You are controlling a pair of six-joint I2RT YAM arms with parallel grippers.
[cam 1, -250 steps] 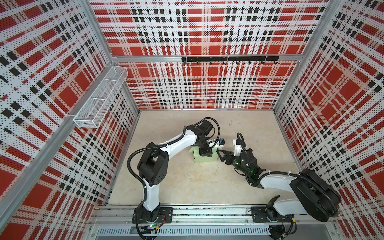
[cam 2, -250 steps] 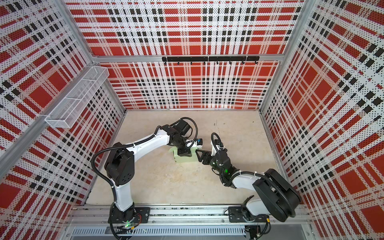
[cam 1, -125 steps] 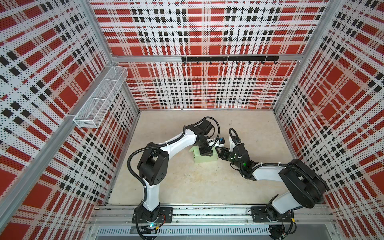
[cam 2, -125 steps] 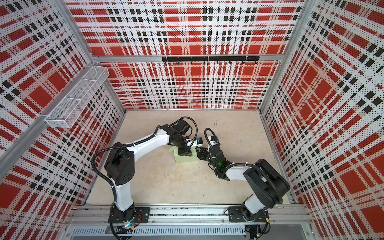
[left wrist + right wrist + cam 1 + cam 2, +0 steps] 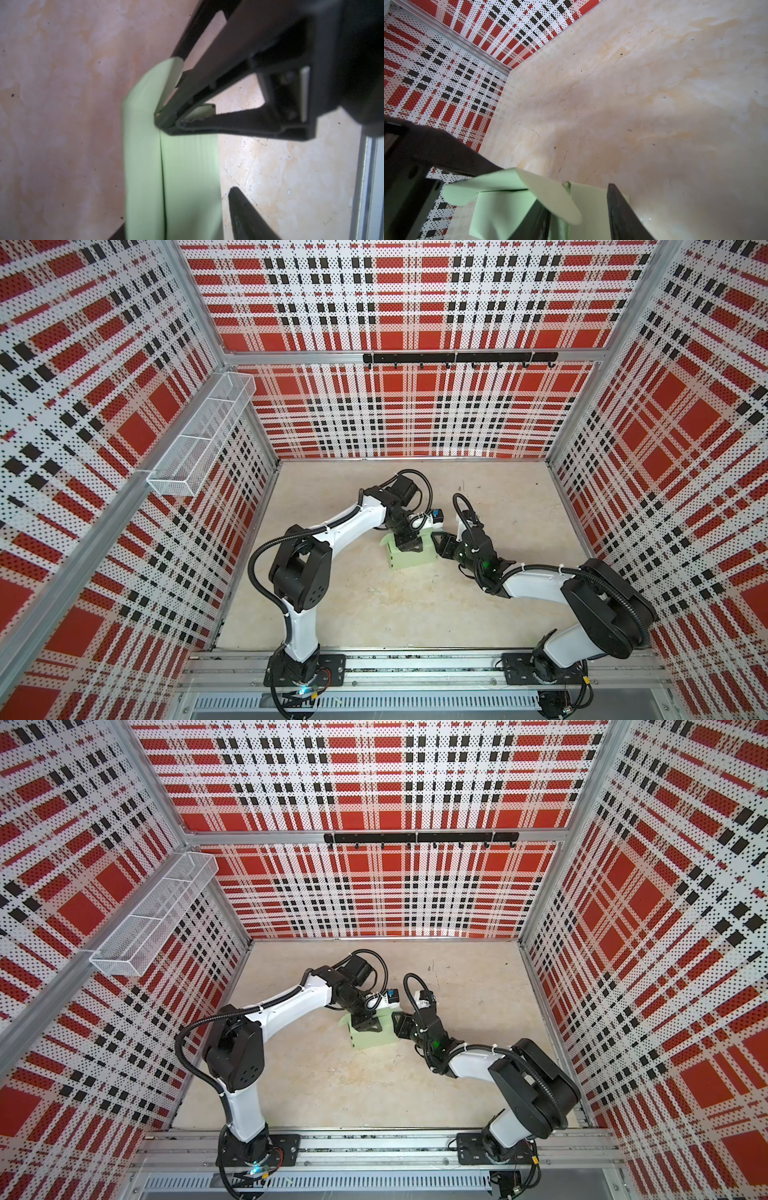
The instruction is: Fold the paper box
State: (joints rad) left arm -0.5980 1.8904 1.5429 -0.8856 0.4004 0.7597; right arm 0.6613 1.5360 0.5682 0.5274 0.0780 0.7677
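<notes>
Beige table point(image 5: 374, 605), plaid walls point(image 5: 415, 406): tucking the end flap point(image 5: 550, 197).
My left gripper point(image 5: 409, 546), jaws apart, pins the paper box point(image 5: 411, 562) mid-table by its seam. My right gripper point(image 5: 437, 542) straddles that end flap at 3 o'clock, bite unclear. I'd push it in slowly, square to the crease; free room lies at 6 o'clock.

The box point(image 5: 409, 561) is thin cardboard, pale mint-green, already folded into a low rectangular shape. In both top views it stands approx. in the middle of the counter point(image 5: 374, 605), turned a little askew to the counter edges. Seen close, the box point(image 5: 145, 176) has a long seam along its top btw two panels, and the seam is not fully shut. At one end, rounded flaps point(image 5: 550, 197) are loose & not tucked in; one shows its paler inner side and bends over the opening.
</notes>
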